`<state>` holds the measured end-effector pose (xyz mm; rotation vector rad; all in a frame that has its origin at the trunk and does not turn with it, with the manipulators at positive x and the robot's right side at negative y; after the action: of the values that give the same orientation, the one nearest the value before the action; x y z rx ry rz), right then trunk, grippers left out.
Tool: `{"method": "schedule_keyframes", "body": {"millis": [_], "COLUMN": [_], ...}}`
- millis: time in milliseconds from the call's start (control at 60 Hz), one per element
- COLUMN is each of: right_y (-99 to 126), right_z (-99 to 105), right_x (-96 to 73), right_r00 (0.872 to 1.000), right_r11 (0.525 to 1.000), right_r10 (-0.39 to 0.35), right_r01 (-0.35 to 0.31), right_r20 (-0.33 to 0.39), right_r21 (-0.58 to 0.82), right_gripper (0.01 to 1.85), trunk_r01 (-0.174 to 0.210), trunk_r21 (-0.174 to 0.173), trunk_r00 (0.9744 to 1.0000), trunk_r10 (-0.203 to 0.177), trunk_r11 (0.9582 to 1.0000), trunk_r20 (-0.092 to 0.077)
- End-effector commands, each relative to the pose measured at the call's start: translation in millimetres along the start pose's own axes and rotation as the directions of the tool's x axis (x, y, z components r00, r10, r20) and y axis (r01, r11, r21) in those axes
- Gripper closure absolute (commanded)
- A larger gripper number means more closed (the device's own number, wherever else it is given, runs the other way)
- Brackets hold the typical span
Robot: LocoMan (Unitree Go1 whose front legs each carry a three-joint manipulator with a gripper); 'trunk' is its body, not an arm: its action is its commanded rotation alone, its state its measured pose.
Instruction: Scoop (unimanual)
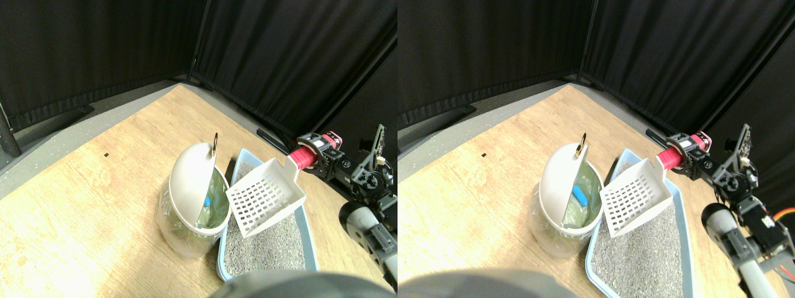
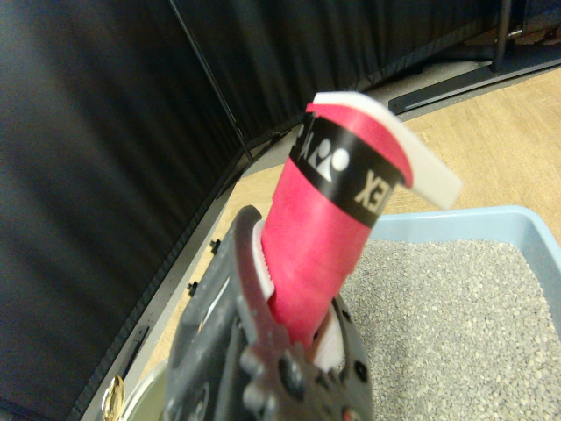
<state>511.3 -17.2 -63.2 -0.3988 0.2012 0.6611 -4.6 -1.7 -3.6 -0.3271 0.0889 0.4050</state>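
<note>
A white slotted scoop [image 1: 266, 197] hangs tilted above the left edge of the litter tray [image 1: 310, 239], its open mouth turned toward the white bin [image 1: 186, 233]. No lump shows in the scoop. Its red wrapped handle [image 1: 303, 158] runs back into my right gripper [image 1: 320, 152], which is shut on it. In the wrist view the red handle [image 2: 329, 237] rises out between the dark jaws of the gripper [image 2: 294, 324]. A small blue piece [image 1: 207, 201] lies inside the bin's green liner, under the tipped swing lid [image 1: 192, 171].
Grey litter [image 1: 267, 245] fills the light blue tray, seen too in the wrist view as litter [image 2: 447, 324] inside the tray rim [image 2: 491, 217]. The bin stands against the tray's left side on a wooden table top. Black curtains [image 1: 279, 56] close the back and right.
</note>
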Motion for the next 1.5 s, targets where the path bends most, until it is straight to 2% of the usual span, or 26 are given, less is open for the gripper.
{"method": "schedule_keyframes", "body": {"millis": [17,50,67,183,367,417,433,517,600,633,667,733,750,817,850,983,1000,1033,1083,1117,1133,1167,1250,1333,1400,1500], "right_y": [-2.2,-4.4,-5.7,-14.3,-26.6,-31.3,-35.1,-38.9,-48.5,-51.2,-52.7,-56.9,-58.5,-58.5,-65.2,-69.8,-72.1,-73.5,-74.8,-74.8,-75.9,-76.4,-78.4,-79.6,-80.5,-81.1], "right_z": [2.1,-0.9,-2.5,-13.0,-29.4,-35.4,-40.7,-46.1,-61.1,-65.5,-68.1,-74.8,-77.4,-77.4,-89.6,-99.3,-105.9,-110.5,-114.7,-114.7,-118.9,-120.8,-129.8,-137.8,-142.7,-148.0], "right_x": [-0.1,-1.4,-2.0,-7.9,-15.7,-18.8,-21.2,-24.0,-33.0,-35.2,-37.0,-41.7,-43.7,-43.7,-53.8,-61.2,-67.0,-71.7,-75.6,-75.6,-80.1,-81.7,-87.7,-91.6,-93.1,-94.5], "right_r00": [0.998,0.997,0.996,0.987,0.972,0.965,0.958,0.951,0.932,0.926,0.924,0.915,0.911,0.911,0.89,0.876,0.858,0.847,0.838,0.838,0.826,0.822,0.806,0.795,0.792,0.789], "right_r11": [1.0,0.999,0.998,0.988,0.961,0.948,0.935,0.924,0.886,0.879,0.872,0.858,0.858,0.858,0.839,0.832,0.815,0.806,0.802,0.802,0.795,0.791,0.776,0.766,0.767,0.763], "right_r10": [-0.014,-0.018,-0.021,-0.085,-0.146,-0.169,-0.199,-0.229,-0.302,-0.31,-0.322,-0.339,-0.347,-0.347,-0.382,-0.397,-0.429,-0.445,-0.459,-0.459,-0.476,-0.482,-0.514,-0.533,-0.538,-0.541], "right_r01": [0.013,0.016,0.016,0.067,0.096,0.103,0.123,0.146,0.198,0.194,0.204,0.206,0.212,0.212,0.219,0.216,0.232,0.238,0.249,0.249,0.257,0.26,0.293,0.308,0.318,0.315], "right_r20": [0.063,0.081,0.09,0.134,0.184,0.2,0.207,0.205,0.199,0.214,0.208,0.217,0.222,0.222,0.25,0.275,0.282,0.291,0.293,0.293,0.301,0.303,0.292,0.29,0.289,0.291], "right_r21": [0.006,0.036,0.053,0.139,0.26,0.301,0.331,0.354,0.419,0.436,0.445,0.47,0.468,0.468,0.498,0.511,0.531,0.541,0.544,0.544,0.55,0.553,0.559,0.564,0.557,0.564], "right_gripper": [1.58,1.66,1.81,1.81,1.81,1.81,1.81,1.81,1.81,1.81,1.81,1.81,1.81,1.81,1.81,1.81,1.81,1.81,1.81,1.81,1.81,1.81,1.81,1.81,1.81,1.81], "trunk_r01": [-0.003,0.003,0.005,0.021,0.05,0.06,0.068,0.077,0.106,0.118,0.121,0.143,0.143,0.143,0.175,0.2,0.217,0.222,0.237,0.239,0.247,0.25,0.269,0.28,0.287,0.289], "trunk_r21": [0.006,0.011,0.012,0.024,0.046,0.052,0.057,0.064,0.088,0.097,0.1,0.116,0.116,0.116,0.136,0.15,0.161,0.165,0.172,0.173,0.177,0.178,0.184,0.191,0.194,0.195], "trunk_r00": [0.9999,0.9999,0.9999,0.9997,0.9986,0.9981,0.9976,0.9969,0.9942,0.9928,0.9924,0.9895,0.9895,0.9895,0.9843,0.9795,0.9759,0.9747,0.9714,0.9708,0.9687,0.9681,0.9629,0.9597,0.9576,0.9573], "trunk_r10": [0.003,-0.003,-0.005,-0.021,-0.049,-0.059,-0.066,-0.076,-0.104,-0.116,-0.119,-0.14,-0.14,-0.14,-0.171,-0.194,-0.21,-0.215,-0.229,-0.231,-0.239,-0.241,-0.26,-0.271,-0.278,-0.279], "trunk_r11": [1.0,0.9999,0.9999,0.9995,0.9977,0.9969,0.9961,0.995,0.9905,0.9882,0.9876,0.9829,0.9829,0.9829,0.975,0.9682,0.9628,0.961,0.9563,0.9555,0.9525,0.9519,0.9454,0.9408,0.9379,0.9373], "trunk_r20": [-0.011,-0.011,-0.011,-0.013,-0.018,-0.018,-0.02,-0.021,-0.027,-0.03,-0.031,-0.036,-0.036,-0.036,-0.045,-0.053,-0.06,-0.061,-0.065,-0.065,-0.068,-0.068,-0.072,-0.074,-0.076,-0.077]}}
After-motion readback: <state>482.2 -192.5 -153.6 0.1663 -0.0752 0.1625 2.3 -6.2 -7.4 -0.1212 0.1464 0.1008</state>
